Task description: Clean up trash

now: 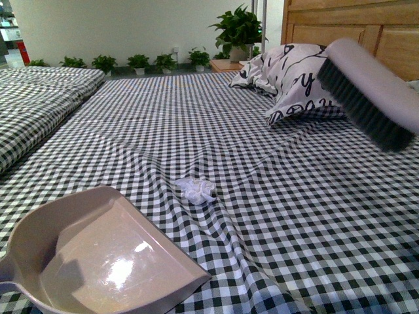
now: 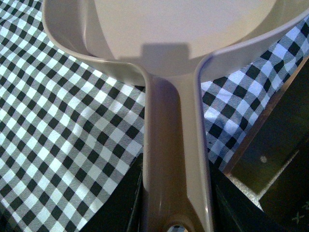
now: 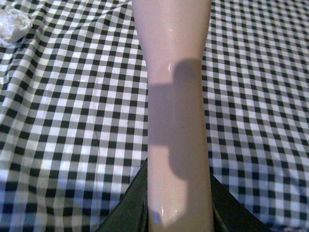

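left tool (image 2: pixel 176 212): clamps dustpan (image 1: pixel 98 255) | right tool (image 3: pixel 178 212): clamps brush (image 1: pixel 366 88) | pillow (image 1: pixel 288 75) lettering partly readable

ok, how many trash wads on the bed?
1: a white paper wad on the checkered sheet, between dustpan and raised brush. More could hide behind the pillow.

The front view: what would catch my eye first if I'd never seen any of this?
Probably the beige dustpan looming at the lower left, held above the black-and-white checked bedsheet. Just beyond its open edge lies a small crumpled white wad of paper, alone mid-bed. At the upper right a dark-bristled brush hangs in the air, in front of a printed pillow.
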{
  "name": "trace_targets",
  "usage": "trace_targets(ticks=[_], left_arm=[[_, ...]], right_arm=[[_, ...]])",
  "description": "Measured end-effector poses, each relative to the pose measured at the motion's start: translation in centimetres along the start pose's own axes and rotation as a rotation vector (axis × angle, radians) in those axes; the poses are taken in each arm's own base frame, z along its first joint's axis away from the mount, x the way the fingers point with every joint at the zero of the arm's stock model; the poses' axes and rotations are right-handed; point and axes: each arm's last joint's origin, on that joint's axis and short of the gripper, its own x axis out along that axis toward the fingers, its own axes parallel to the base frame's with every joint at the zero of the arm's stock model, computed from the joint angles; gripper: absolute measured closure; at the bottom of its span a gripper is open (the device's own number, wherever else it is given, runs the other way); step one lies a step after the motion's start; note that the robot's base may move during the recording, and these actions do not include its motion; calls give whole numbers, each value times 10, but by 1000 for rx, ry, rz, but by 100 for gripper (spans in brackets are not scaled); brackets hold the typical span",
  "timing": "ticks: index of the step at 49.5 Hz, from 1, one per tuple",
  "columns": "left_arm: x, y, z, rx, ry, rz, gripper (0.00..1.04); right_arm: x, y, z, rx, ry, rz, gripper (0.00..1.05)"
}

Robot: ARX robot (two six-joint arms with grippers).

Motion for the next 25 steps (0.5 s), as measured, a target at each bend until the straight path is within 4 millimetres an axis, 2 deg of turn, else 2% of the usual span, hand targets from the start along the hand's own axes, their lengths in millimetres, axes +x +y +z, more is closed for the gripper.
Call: trace_targets(ticks=[9,18,25], left_arm=[[0,0,0,0,0,0,77],[0,0,0,0,0,0,77],[0,0,0,0,0,0,77]], right_arm=[[51,16,16,-65,48,-3,86],[101,44,21,-179,88,-27,86],[124,58,23,-236,100,-57,86]])
